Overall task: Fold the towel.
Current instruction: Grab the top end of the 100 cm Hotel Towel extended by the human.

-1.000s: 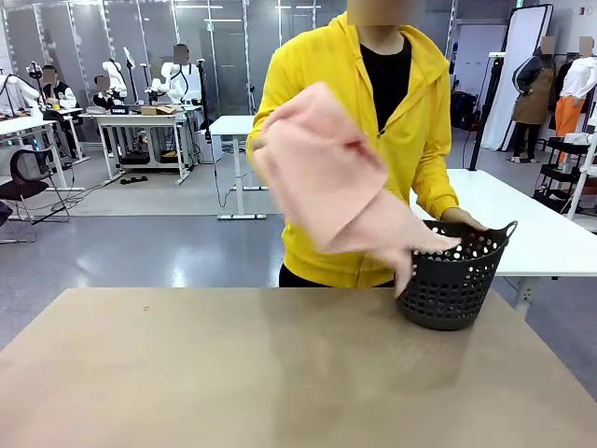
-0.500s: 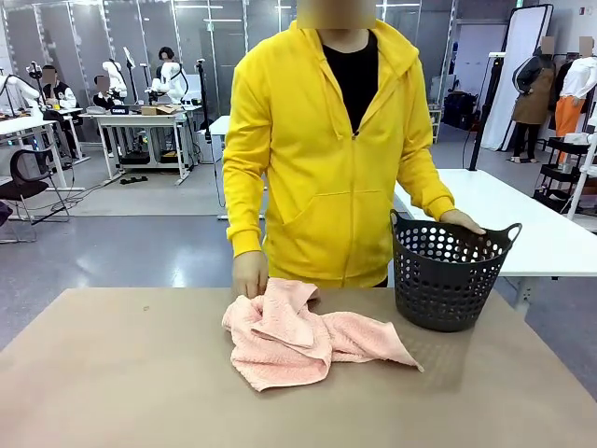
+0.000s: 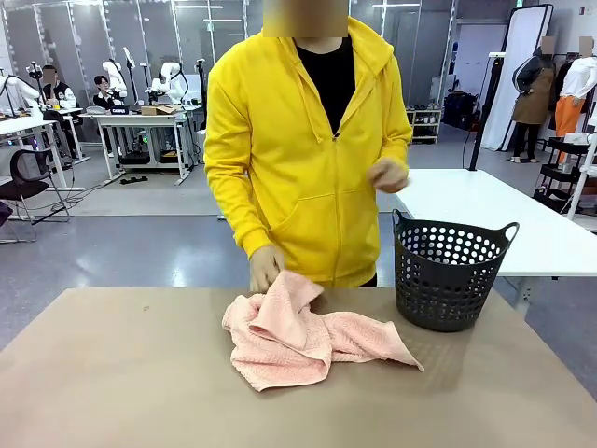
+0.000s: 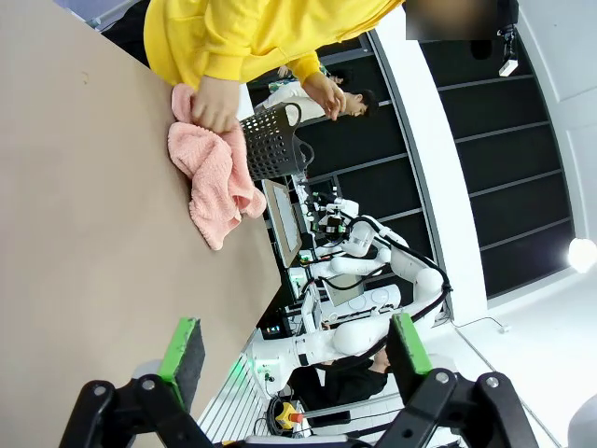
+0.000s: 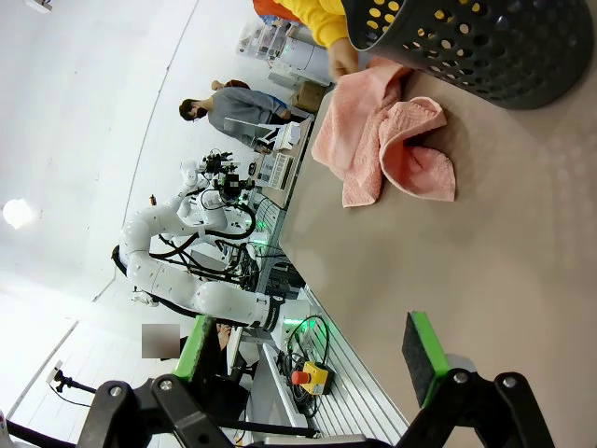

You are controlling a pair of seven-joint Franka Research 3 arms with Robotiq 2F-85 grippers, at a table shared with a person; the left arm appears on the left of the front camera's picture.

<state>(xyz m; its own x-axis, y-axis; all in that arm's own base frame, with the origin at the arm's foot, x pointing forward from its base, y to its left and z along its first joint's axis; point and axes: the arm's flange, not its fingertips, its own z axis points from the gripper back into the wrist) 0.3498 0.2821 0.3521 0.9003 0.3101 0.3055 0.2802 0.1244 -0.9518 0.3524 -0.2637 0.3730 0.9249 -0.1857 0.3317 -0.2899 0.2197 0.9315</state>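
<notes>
Towel [image 3: 298,336] lies crumpled; no fold begun.
Table [image 3: 112,392], basket [image 3: 448,280], then towel well ahead of left gripper [image 4: 295,347] and right gripper [image 5: 306,353], both jaws spread, empty. A person's hand [image 3: 266,271] touches it: we risk pinching that hand or one buried layer.

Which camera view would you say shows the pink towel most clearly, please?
The front view: the pink towel lies crumpled mid-table, whole and near, with the person's hand on its far edge. Both wrist views show it smaller, far off and rolled sideways; in the right wrist view the basket sits beside it.
</notes>
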